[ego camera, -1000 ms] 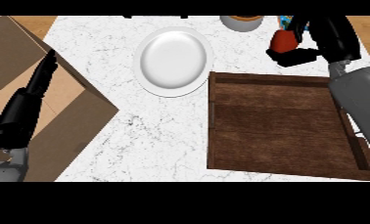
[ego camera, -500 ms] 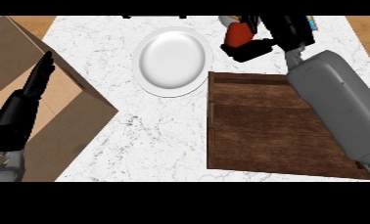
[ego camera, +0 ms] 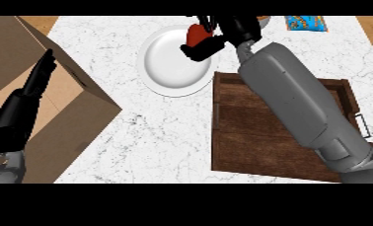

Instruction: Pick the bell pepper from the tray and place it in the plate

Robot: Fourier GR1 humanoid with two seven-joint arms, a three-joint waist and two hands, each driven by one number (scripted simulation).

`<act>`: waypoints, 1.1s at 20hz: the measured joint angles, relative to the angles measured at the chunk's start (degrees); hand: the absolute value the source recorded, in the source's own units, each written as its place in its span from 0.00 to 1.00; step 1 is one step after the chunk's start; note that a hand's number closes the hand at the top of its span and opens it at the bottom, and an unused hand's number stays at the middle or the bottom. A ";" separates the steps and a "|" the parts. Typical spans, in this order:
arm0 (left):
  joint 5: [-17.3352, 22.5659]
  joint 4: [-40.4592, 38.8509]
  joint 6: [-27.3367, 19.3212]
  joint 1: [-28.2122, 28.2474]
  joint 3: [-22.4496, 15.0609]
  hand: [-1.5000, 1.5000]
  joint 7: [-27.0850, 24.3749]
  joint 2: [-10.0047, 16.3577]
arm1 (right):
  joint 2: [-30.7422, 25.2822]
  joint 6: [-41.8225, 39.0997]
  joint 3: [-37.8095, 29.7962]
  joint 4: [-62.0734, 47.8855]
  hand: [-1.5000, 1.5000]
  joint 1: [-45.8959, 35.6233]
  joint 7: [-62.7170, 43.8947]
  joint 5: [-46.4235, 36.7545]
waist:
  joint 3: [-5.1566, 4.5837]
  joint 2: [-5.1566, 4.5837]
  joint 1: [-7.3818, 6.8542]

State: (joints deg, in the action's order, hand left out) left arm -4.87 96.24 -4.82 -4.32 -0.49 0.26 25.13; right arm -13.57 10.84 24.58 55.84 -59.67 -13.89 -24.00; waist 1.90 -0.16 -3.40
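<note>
robot hand, bell pepper now over plate

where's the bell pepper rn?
Head view, upper centre: the bell pepper is in the right hand's curled fingers, over the plate's upper-right rim, just beyond the tray's far-left corner.

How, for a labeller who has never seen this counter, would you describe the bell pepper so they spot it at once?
Start at the white marble counter and find the round white plate near its far edge. Over the plate's far right rim the right hand curls round the bell pepper. It is the only bright red thing there, between black fingers.
</note>
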 measured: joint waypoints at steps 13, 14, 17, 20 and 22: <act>-1.58 -0.05 0.10 -1.65 -1.10 0.50 1.11 -1.65 | 12.02 1.55 -1.53 -18.27 0.00 -4.97 -0.23 1.11 | -0.03 -0.96 -1.35; -1.61 -0.27 0.23 -1.94 -1.08 0.50 1.11 -1.65 | 12.35 2.59 -1.97 -19.26 0.00 -4.82 -0.45 1.78 | -0.03 -1.05 -1.54; -1.63 -0.03 0.70 -2.15 -1.19 0.50 1.01 -1.63 | 12.97 4.48 -2.83 -22.94 0.00 -5.00 -1.05 3.12 | -0.08 -1.14 -2.14; -1.83 -0.10 0.61 -2.44 -1.34 0.50 1.49 -2.11 | 13.28 6.19 -3.36 -25.42 0.00 -5.18 0.45 4.51 | -0.12 -1.19 -2.34; -1.99 -0.19 0.74 -2.59 -1.37 0.50 1.44 -2.20 | 13.39 7.70 -4.17 -26.26 0.00 -5.59 1.83 5.82 | -0.11 -1.23 -2.47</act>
State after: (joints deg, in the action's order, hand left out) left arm -6.86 96.05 -4.09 -6.91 -1.86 1.70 22.93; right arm -0.18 18.53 20.40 29.58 -65.26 -12.06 -18.18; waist 1.79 -1.39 -5.87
